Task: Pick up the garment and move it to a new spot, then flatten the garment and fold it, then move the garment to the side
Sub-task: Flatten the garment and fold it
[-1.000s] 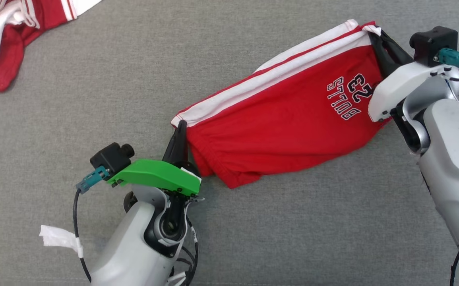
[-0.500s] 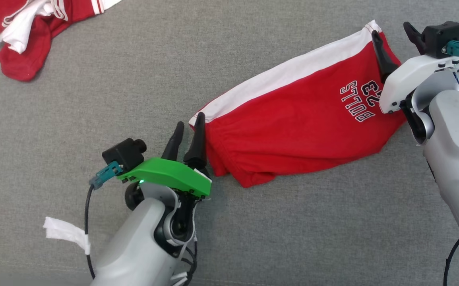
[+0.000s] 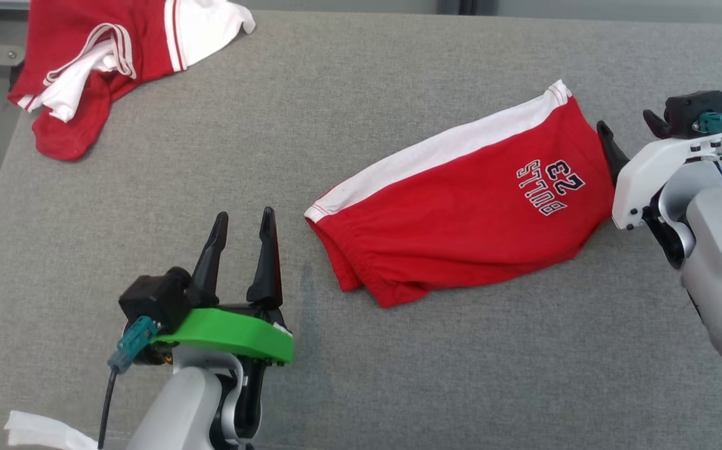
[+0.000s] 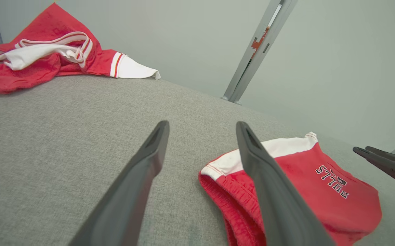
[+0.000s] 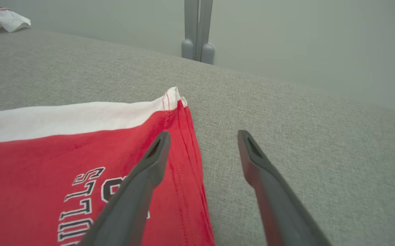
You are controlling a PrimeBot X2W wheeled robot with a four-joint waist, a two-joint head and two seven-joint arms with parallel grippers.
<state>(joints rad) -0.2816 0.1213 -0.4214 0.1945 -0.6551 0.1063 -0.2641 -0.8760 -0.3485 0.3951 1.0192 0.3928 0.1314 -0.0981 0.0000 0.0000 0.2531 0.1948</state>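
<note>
Lab-like test bay — grey cloth-covered table (image 3: 398,375), bare wall (image 4: 320,51), metal post (image 5: 197,30).

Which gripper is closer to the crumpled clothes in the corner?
Left. The left gripper is in front of the crumpled clothes; the right gripper sits far across, beside the red shorts.

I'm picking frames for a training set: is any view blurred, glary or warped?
Head view: even, soft light, no glare, faint shadow by the left gripper; lettering on the red shorts is crisp. Left wrist view: wide-angle bowing curves the far edge of the grey table. Right wrist view: the right gripper looks slightly soft, fabric sharp.
</note>
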